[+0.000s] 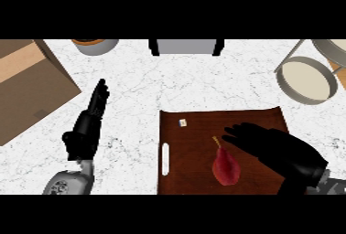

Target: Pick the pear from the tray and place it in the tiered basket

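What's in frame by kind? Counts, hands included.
pear: 1
tray: 1
tiered basket: 1
cardboard box: 1
grey bowl: 1
grey object, top edge: 1
hands: 2 (left hand, right hand)
Total: 8

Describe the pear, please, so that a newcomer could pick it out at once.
Look at the dark brown tray on the white marble counter. The pear lies near its middle, beside the right robot hand. It is the only red, teardrop-shaped thing there, with a thin yellowish stem; the tray's other item is a tiny white tag.
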